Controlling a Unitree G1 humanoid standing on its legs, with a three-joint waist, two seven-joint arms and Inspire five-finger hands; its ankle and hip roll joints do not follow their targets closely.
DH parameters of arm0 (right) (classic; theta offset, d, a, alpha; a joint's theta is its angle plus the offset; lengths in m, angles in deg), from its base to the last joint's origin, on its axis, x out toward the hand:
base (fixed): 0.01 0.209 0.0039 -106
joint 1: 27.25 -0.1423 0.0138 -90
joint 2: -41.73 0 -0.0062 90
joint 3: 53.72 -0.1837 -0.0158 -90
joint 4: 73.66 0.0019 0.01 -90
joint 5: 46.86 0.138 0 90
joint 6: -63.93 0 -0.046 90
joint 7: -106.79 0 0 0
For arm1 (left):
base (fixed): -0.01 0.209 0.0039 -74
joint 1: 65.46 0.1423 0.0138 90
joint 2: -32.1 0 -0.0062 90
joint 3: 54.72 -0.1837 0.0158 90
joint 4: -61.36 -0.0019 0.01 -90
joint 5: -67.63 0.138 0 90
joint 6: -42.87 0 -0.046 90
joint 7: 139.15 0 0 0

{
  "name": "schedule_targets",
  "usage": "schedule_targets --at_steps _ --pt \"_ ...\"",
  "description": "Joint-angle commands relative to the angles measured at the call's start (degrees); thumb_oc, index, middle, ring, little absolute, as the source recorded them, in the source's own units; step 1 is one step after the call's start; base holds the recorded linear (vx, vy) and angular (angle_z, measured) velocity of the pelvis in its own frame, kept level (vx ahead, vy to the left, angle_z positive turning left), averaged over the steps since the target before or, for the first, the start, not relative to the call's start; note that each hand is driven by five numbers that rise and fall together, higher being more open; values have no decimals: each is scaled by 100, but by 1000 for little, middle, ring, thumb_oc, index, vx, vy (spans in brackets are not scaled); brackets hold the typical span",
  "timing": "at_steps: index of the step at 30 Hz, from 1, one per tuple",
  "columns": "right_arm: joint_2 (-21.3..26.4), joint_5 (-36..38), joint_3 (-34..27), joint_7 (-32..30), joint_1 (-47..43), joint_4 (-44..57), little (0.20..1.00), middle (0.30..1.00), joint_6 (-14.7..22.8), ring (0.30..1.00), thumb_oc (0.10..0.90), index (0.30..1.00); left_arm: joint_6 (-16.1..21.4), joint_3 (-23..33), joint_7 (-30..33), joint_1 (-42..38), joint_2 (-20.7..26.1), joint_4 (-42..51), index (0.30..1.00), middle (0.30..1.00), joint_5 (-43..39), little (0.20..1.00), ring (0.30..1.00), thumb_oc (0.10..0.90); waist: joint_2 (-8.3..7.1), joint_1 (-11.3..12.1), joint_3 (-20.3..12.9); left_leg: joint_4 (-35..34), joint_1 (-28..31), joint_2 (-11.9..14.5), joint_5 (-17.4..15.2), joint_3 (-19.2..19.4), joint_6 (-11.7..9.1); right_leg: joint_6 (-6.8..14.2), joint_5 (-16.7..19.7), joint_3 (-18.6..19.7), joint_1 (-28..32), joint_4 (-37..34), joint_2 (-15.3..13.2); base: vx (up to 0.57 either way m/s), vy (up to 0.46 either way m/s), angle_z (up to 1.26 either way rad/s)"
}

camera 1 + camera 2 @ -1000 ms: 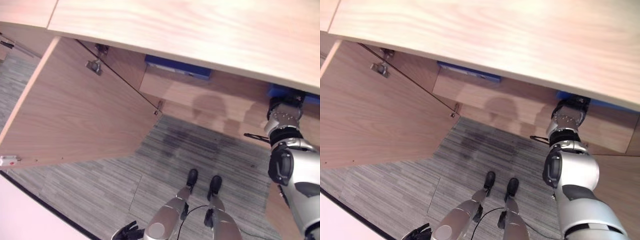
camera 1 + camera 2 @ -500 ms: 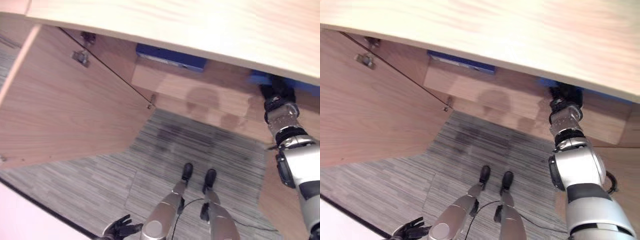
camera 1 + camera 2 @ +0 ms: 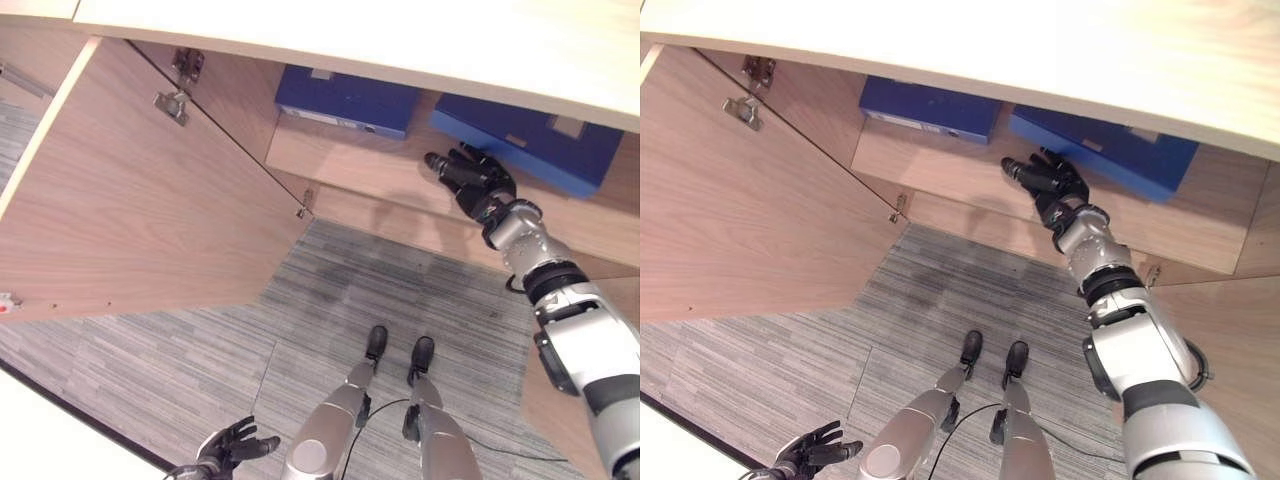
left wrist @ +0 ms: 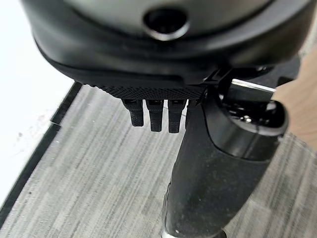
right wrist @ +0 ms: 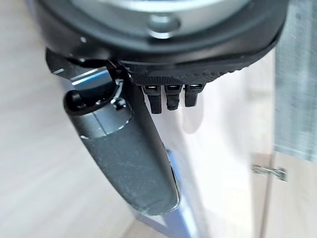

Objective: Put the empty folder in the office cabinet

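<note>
At the top right of the head views, the blue folder point(image 3: 530, 145) lies flat on the shelf inside the wooden cabinet point(image 3: 330, 165), a little tilted, and another blue folder point(image 3: 345, 100) lies on the same shelf to its left. The right hand point(image 3: 470, 178) is just in front of the first folder with its fingers straight and loose (it holds nothing), and I cannot tell if it touches the folder. The left hand point(image 3: 228, 445) hangs low at the bottom left over the grey carpet point(image 3: 200, 350), fingers spread wide, beside the open cabinet door point(image 3: 130, 210).
</note>
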Motion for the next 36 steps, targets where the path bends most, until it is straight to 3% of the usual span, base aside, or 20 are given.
schedule_targets --at_steps 1,8,16,19,21,24,28,30,33,35,36 --pt "253 -151 276 373 -95 665 900 900 279 900 800 900 -29 -18 40 514 247 -493 900 900 193 900 900 800 -176 -72 -234 -63 -72 -113 -311 -238 -254 360 -276 21 46 45 -200 -32 -6 -2" --pt "535 -611 213 315 -265 -210 900 900 63 900 800 900 -41 33 20 405 203 -794 900 900 250 900 900 800 -263 -127 -256 -63 -101 -98 -311 -207 -268 372 -263 31 33 18 -197 -6 -3 -1" --pt "1220 -3028 761 -40 -977 -1780 900 900 -387 900 800 900 26 196 238 177 235 -1233 900 900 525 900 900 800 -334 -210 -292 -63 -162 -89 -269 -218 -275 365 -239 6 -31 10 -194 0 0 0" --pt "1300 -3200 825 -152 -1157 -1838 900 900 -372 900 800 900 58 200 298 160 235 -1275 900 900 519 900 900 800 -340 -208 -294 -63 -182 -97 -265 -212 -281 366 -229 6 -49 9 -199 0 0 0" --pt "1389 -4058 1295 -386 -1454 -1921 900 900 -364 900 800 900 103 220 433 123 224 -1294 900 900 540 900 900 800 -364 -212 -295 -63 -235 -102 -249 -206 -286 374 -199 3 -108 2 -204 0 0 0" --pt "1417 -4704 1778 -532 -1661 -1585 900 900 -300 900 800 900 195 253 573 64 194 -1352 900 900 595 900 900 800 -377 -232 -280 -63 -294 -108 -225 -205 -294 382 -174 18 -170 -3 -203 0 0 0" --pt "1383 -5003 2025 -641 -1834 -1522 900 900 -243 900 800 900 240 223 622 25 164 -1374 900 900 616 900 900 800 -375 -218 -286 -63 -325 -111 -216 -204 -300 385 -158 39 -208 -5 -200 -11 6 -6" --pt "1313 -5059 2187 -399 -1735 -1524 900 900 -319 900 800 900 292 213 657 -172 102 -1458 900 900 592 900 900 800 -402 -194 -307 -63 -331 -111 -199 -225 -313 385 -156 46 -208 -5 -203 -6 2 -3" --pt "954 -5545 3024 680 -994 -615 900 900 -527 900 800 900 192 310 515 -262 176 -1620 900 900 849 900 900 800 -520 -186 -366 -63 -268 -114 -202 -253 -322 359 -186 34 -139 -3 -204 15 -31 -3" --pt "802 -6527 3794 1239 -438 13 900 900 -562 900 800 900 157 341 458 -382 124 -1642 900 900 944 900 900 800 -613 -212 -355 -63 -184 -103 -232 -250 -325 356 -227 22 -54 13 -208 9 -30 -6" --pt "449 -7720 3998 1234 -156 -371 900 900 -579 900 800 900 116 298 494 -657 39 -1643 900 900 837 900 900 800 -694 -204 -360 -63 -87 -92 -269 -255 -317 356 -266 13 65 22 -206 1 -36 10"
